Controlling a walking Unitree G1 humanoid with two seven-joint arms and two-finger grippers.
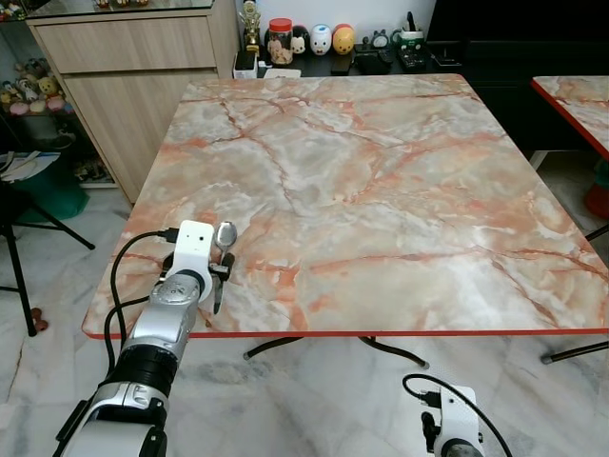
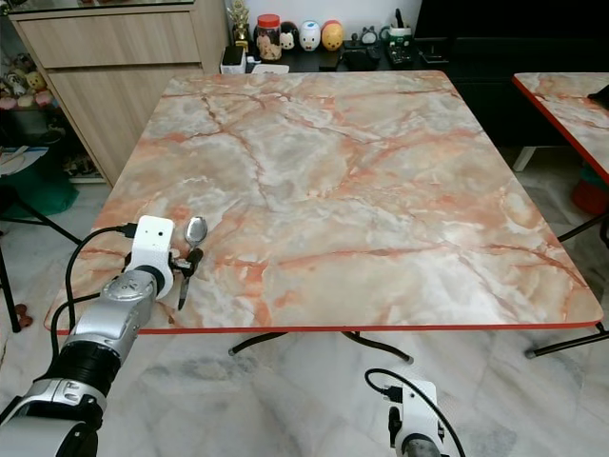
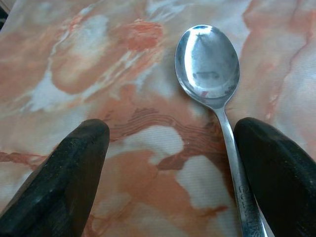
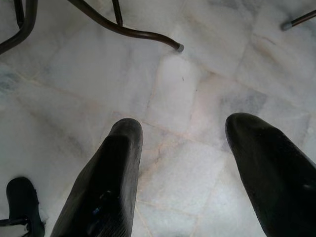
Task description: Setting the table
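Your left hand (image 3: 168, 168) hangs low over the desk (image 1: 381, 190) at its 7 o'clock corner, fingers spread wide, gripping nothing. The spoon (image 3: 212, 84) lies flat between them (handle just beside one finger), likely set down as a place setting. Your right hand (image 4: 197, 168) hangs idle, open, above the floor.

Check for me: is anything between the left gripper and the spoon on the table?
Nothing visible. The left gripper is open over the marble table near its front left corner, and the spoon lies flat with its handle running beside one finger, no object between them.
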